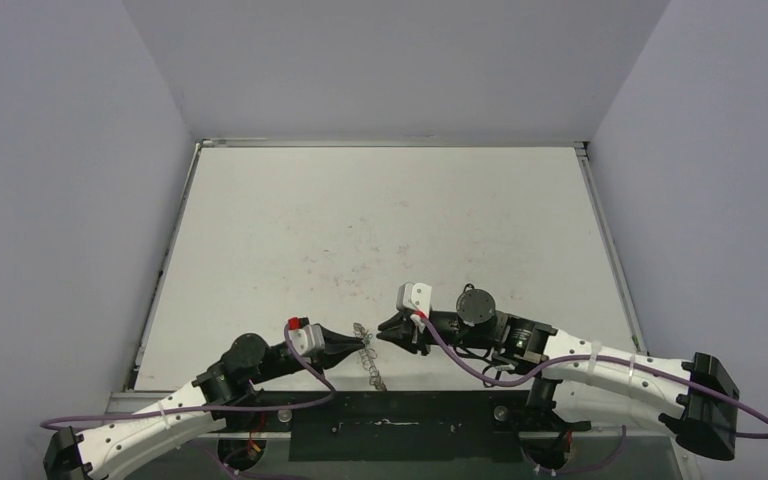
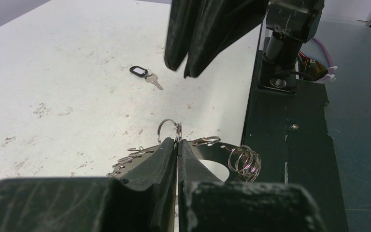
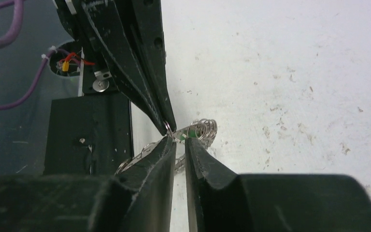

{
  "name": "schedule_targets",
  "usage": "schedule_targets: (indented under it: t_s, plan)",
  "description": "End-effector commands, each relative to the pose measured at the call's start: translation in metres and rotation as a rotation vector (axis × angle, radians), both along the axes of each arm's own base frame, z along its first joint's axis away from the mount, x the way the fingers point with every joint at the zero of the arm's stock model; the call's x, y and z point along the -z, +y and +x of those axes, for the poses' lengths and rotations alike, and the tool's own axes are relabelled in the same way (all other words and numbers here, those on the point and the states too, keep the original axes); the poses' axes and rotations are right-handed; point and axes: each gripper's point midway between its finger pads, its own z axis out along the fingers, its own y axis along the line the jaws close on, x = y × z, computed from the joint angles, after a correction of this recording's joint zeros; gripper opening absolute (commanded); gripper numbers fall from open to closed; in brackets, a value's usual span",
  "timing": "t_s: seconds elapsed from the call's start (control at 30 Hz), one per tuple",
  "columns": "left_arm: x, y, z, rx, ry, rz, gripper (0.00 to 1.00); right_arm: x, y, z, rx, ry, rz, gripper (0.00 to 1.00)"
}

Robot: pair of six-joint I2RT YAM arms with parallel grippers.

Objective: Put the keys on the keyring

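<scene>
My left gripper (image 2: 178, 141) is clenched on one keyring (image 2: 222, 145) loop. My right gripper (image 3: 179, 141), jaws slightly parted, sits against the green tag (image 3: 191, 131). The black-tagged key (image 2: 142, 73) lies on the table (image 2: 53, 72) at 11 o'clock of my left jaws. Hold the ring rigid, then fetch that key.

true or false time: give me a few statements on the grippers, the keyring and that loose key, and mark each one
1. The left gripper is shut on a small wire loop of the keyring. True.
2. The key with a black tag hangs on the keyring. False: it lies on the table, apart from the ring.
3. The right gripper is clamped fully shut. False: a narrow gap shows between its fingers.
4. The two grippers face each other tip to tip, close to the table's near edge. True.
</scene>
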Motion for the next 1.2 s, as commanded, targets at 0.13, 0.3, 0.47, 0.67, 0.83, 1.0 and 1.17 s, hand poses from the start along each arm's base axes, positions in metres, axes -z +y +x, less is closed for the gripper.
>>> schedule_targets:
  t_s: [0.13,0.3,0.47,0.67,0.83,1.0,1.17]
  plan:
    - [-0.022,-0.002,-0.001,0.008,-0.042,-0.050,0.00,0.038,-0.004,-0.002,-0.035,-0.034,-0.089,0.14]
    - [-0.022,-0.003,-0.002,0.015,-0.041,-0.049,0.00,0.040,0.003,0.002,-0.051,-0.066,-0.109,0.38]
    - [-0.023,-0.003,-0.003,0.022,-0.035,-0.052,0.00,0.039,0.009,0.007,-0.062,-0.117,-0.109,0.44]
    - [-0.023,-0.003,-0.003,0.024,-0.034,-0.053,0.00,0.041,0.015,0.010,-0.072,-0.141,-0.115,0.44]
    - [-0.023,-0.004,-0.006,0.040,-0.038,-0.054,0.00,0.034,0.020,0.013,-0.077,-0.174,-0.081,0.43]
    - [-0.022,-0.005,-0.008,0.055,-0.050,-0.052,0.00,0.029,0.023,0.016,-0.082,-0.224,-0.057,0.41]
    - [-0.024,-0.005,-0.010,0.064,-0.059,-0.057,0.00,0.030,0.026,0.014,-0.120,-0.267,-0.061,0.32]
